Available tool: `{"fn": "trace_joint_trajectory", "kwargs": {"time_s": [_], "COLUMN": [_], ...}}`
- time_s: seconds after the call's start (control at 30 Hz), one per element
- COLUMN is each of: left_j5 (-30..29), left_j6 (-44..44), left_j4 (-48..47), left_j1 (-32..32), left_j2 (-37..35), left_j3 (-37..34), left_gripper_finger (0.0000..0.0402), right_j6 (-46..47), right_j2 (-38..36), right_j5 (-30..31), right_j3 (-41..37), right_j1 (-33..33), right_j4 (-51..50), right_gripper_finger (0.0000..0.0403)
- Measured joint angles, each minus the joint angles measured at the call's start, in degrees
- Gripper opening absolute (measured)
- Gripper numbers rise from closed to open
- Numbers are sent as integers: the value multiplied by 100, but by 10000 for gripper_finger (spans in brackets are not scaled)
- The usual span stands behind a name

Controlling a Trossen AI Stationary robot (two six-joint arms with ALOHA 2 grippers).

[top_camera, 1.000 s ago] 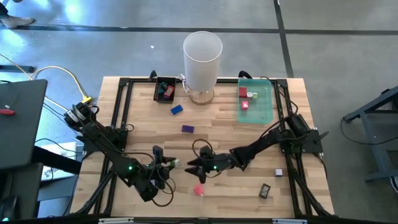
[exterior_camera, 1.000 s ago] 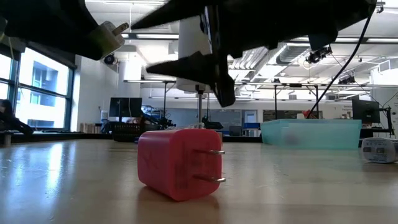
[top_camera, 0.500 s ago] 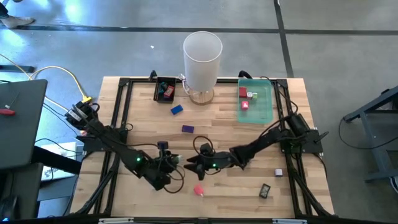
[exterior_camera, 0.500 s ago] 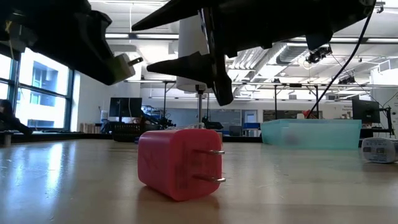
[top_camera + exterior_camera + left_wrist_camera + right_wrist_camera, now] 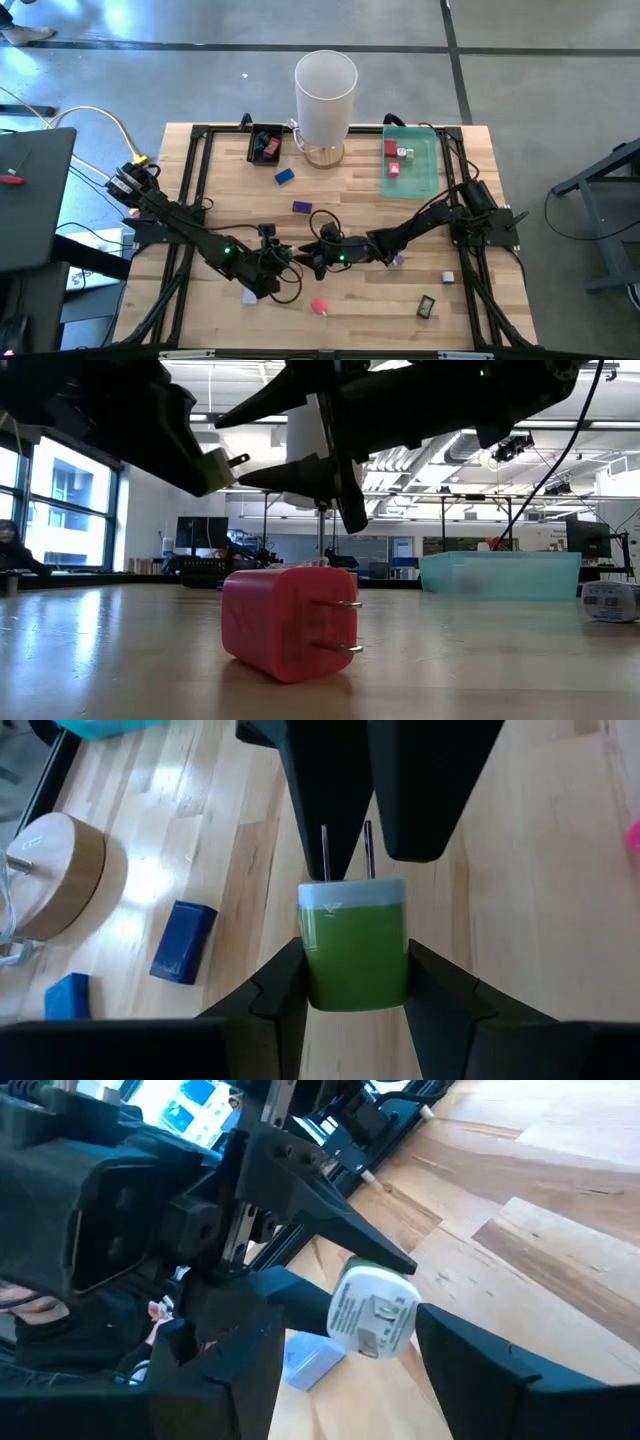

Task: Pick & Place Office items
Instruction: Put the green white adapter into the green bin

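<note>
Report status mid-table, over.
Left gripper shut on green plug, prongs toward open right gripper. Handover not done. Pink plug on table below; nothing between them.

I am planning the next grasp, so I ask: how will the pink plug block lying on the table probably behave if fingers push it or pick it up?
The pink plug block looks like rigid plastic, so it is probably stiff and light. It rests on a flat side, so a push would likely slide it, not roll it. Its smooth, rounded faces may slip between fingers, and its two metal prongs could catch.

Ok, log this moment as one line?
left gripper: shut on green plug adapter | right gripper: open, facing its prongs | pink plug adapter: on table
</note>
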Motion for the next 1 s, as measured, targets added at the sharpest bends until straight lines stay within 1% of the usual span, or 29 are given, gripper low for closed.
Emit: {"fn": "trace_joint_trajectory", "kwargs": {"time_s": [0.17,0.37,0.57,0.77,1.0], "left_j5": [22,5,246,262,269], "left_j6": [173,275,611,617,681], "left_j4": [126,380,668,711,788], "left_j1": [61,303,474,509,509], "left_j2": [2,0,2,2,2], "left_j3": [-2,1,0,0,0], "left_gripper_finger": [123,123,123,123,123], "right_j6": [22,0,-2,-282,-302], "right_j2": [0,2,4,6,6], "right_j5": [-25,5,-18,-26,-28], "right_j3": [0,2,2,0,0], "right_j1": [-54,-125,-149,-149,-149], "right_j4": [-12,-13,-37,-37,-44], "right_gripper_finger": [215,215,215,215,215]}}
